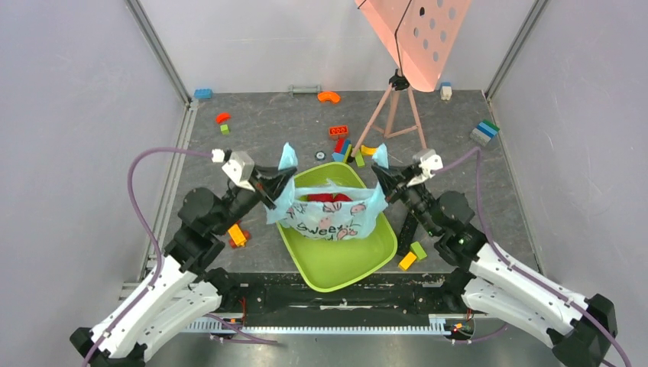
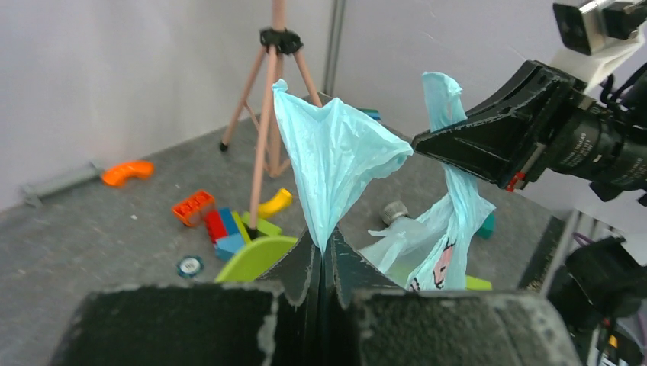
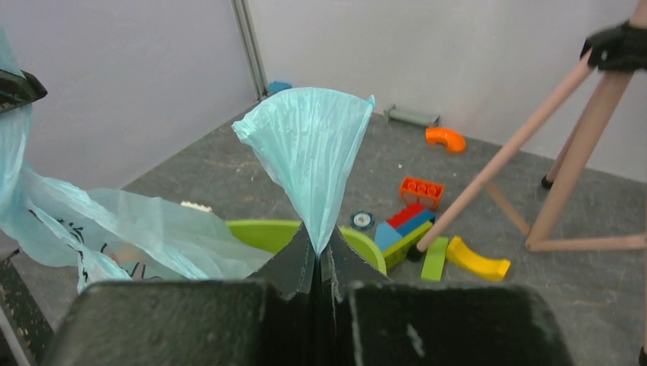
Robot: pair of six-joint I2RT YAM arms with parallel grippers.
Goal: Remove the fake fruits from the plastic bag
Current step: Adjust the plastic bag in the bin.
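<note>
Above the lime-green tub [image 1: 344, 264]: plastic bag [image 1: 328, 220], hung spread between both arms, mouth pulled wide. Inside, at the opening, red of the fake fruits [image 1: 330, 198]. Rest of the contents veiled by printed film, number impossible to tell. Left gripper [image 1: 269, 187] clamped flat on the left handle [image 1: 287, 157], right gripper [image 1: 384, 183] pinched tight on the right handle [image 1: 380, 157]. Tub floor under the bag largely hidden. Toy blocks [image 1: 342, 145] scattered behind on the table.

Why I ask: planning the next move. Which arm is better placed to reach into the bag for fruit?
Right, marginally. The left tool and right tool both pinch the bag over the green tub; red fruit seems roughly centred.
</note>
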